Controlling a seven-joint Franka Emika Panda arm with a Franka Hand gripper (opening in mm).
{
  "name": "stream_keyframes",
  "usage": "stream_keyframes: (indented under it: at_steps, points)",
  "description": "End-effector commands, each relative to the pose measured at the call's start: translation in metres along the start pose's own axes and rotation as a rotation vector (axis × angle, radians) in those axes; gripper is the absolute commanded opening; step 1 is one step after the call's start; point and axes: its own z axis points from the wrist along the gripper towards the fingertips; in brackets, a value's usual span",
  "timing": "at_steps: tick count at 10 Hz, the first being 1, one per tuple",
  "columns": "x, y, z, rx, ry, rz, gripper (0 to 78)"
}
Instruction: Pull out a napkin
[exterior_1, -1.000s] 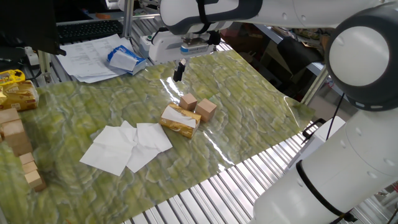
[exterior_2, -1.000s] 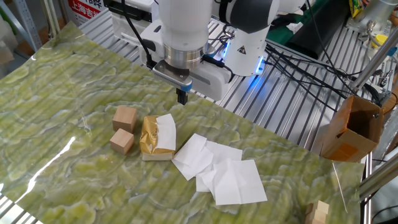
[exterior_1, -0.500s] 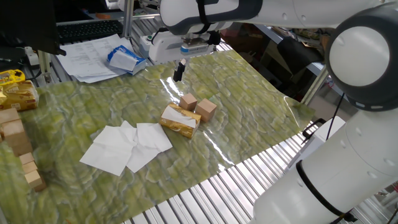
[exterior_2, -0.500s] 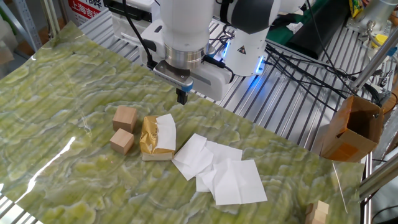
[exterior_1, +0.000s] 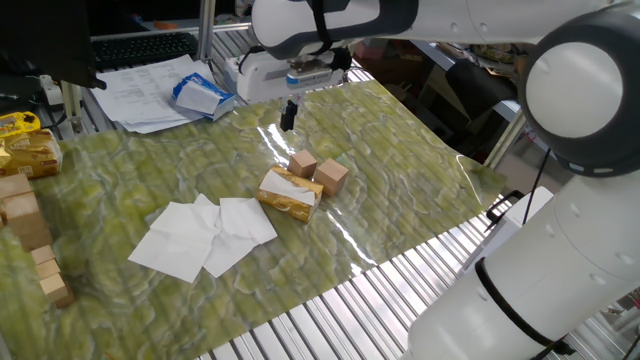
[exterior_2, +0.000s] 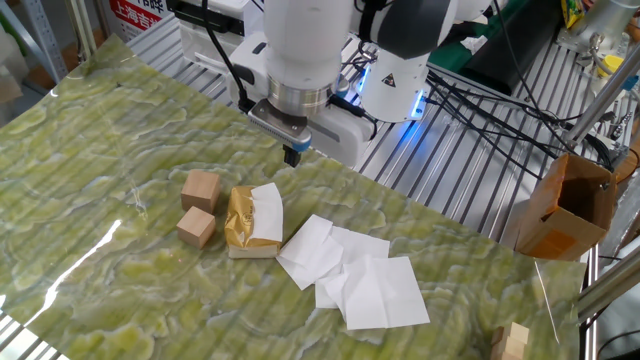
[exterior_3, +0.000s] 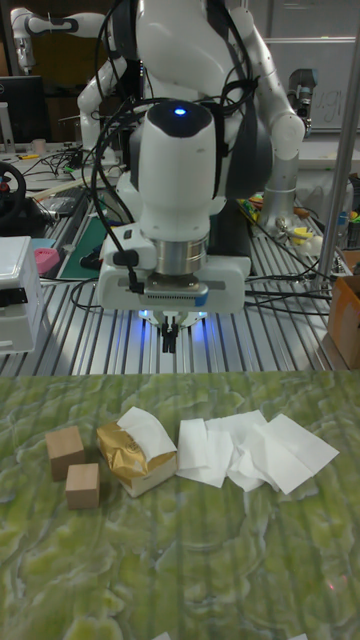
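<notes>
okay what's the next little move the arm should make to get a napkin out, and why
Probably open the jaws and lower the gripper toward the white napkin poking out of the golden-yellow tissue pack. The jaws look closed and hang above the green mat, behind the pack, touching nothing.

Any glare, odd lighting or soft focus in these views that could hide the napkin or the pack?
One fixed view: a bright glare streak on the green mat runs just right of the golden-yellow pack. The other fixed view: a smaller streak lies left of the wooden blocks; napkin sharp. Tall fixed view: blue light glows around the gripper; foreground mat slightly soft.
</notes>
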Motion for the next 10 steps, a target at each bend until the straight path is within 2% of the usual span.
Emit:
stream_keyframes:
  at_steps: [1,2,4,7,8,10]
  points:
    - [-0.0005,-0.0002,-0.0012,0.030,-0.004,0.007,0.0]
    - [-0.0005,-0.0002,-0.0012,0.045,-0.004,-0.001,0.0]
    - [-0.0005,-0.0002,-0.0012,0.043,0.010,-0.012,0.0]
    - [-0.0005,-0.0002,-0.0012,0.055,0.011,-0.031,0.0]
    - [-0.0005,-0.0002,-0.0012,0.083,0.017,-0.069,0.0]
    - [-0.0013,-0.0016,0.0008,0.081,0.018,-0.081,0.0]
